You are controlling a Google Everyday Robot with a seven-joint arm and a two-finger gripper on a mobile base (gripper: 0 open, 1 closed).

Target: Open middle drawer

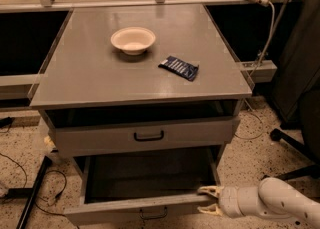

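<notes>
The middle drawer (135, 207) is a wide, shallow grey drawer with a low front panel and a small black bar handle (152, 216). It stands pulled far out, and its dark inside shows empty. My gripper (210, 200) is at the lower right, at the right end of that front panel. Its pale fingers (209, 190) are spread, one at the panel's top edge and one lower in front of it. The white arm (280, 203) comes in from the right. Above, the taller-fronted grey drawer (145, 136) with the larger handle is shut.
On the grey cabinet top (90, 73) sit a cream bowl (133, 39) and a dark blue snack packet (179, 67). A black chair base (295, 148) stands on the floor at the right. Cables and a black bar (35, 193) lie on the floor at the left.
</notes>
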